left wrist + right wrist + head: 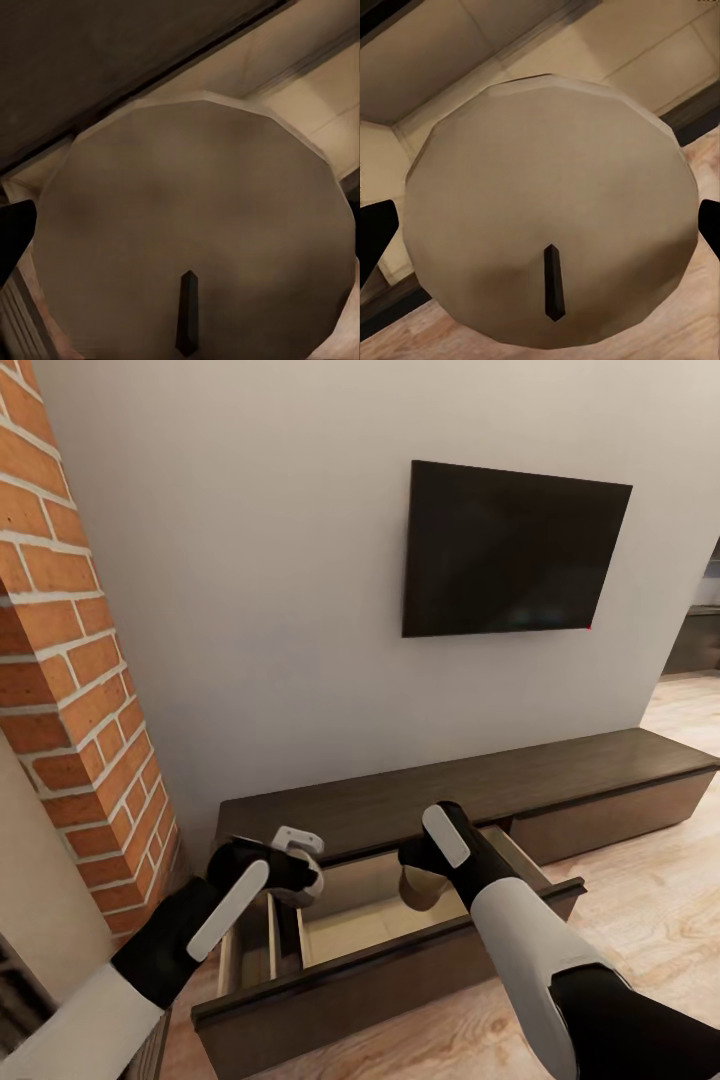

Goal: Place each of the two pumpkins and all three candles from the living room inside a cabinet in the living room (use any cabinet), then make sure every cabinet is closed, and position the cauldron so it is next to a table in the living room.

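Both grippers clamp candles, right gripper (425,875) with its candle (422,888) over the open drawer (380,920), left gripper (300,872) likewise: lower straight before letting go.

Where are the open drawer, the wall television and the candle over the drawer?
open drawer (360,930): head view, pale inner floor.
television (510,550): head view, middle of dark screen.
candle (420,888): head view, tan side under the right gripper.

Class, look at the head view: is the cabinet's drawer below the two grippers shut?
No. The drawer of the cabinet stands pulled out, its pale inside showing beneath both arms.
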You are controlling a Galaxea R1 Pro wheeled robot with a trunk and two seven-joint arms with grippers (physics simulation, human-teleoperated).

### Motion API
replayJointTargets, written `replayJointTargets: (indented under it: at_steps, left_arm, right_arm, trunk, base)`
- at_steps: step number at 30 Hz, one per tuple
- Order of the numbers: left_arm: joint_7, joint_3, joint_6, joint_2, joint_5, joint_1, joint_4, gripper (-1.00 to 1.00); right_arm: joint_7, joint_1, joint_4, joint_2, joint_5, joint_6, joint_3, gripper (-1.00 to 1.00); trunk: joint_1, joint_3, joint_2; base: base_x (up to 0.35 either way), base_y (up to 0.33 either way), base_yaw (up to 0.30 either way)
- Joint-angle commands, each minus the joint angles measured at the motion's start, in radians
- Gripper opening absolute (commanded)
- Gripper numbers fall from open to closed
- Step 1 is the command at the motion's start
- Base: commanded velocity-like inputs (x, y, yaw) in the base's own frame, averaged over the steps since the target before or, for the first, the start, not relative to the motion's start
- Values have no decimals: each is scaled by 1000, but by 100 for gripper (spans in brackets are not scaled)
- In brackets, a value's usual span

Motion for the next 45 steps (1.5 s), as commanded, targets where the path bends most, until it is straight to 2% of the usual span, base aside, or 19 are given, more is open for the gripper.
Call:
replayJointTargets:
  at_steps: [1,3,9,19,30,41,45]
  left_arm:
    - [26,-4,2,-8,7,-1,7,-100]
    - [59,-6,2,-27,7,-1,27,-100]
    - [89,-7,2,-44,8,-1,48,-100]
    - [93,-7,2,-58,10,-1,53,-100]
    - [94,-12,2,-76,8,-1,70,-100]
    - [88,-43,2,-82,11,-1,74,-100]
    - [86,-45,2,-88,13,-1,123,-100]
  right_arm:
    - [-5,-1,-1,-1,-12,-1,5,-100]
    - [1,0,0,-1,-12,-2,8,-100]
    - [6,0,2,-2,-11,-18,10,-100]
    - [8,0,24,-1,-8,-76,12,-100]
    - [7,0,30,0,-5,-80,13,-100]
    - [6,0,31,1,-3,-81,13,-100]
    - [6,0,43,1,-3,-79,15,-100]
  trunk:
    - [0,-1,-1]
    - [0,-1,-1]
    - [0,-1,-1]
    - [0,-1,-1]
    - [0,-1,-1]
    - [0,-1,-1]
    - [0,-1,-1]
  base:
    - [0,0,0]
    - [0,0,0]
    - [0,0,0]
    - [0,0,0]
    - [44,-5,0]
    - [89,-1,0]
    - [36,-64,0]
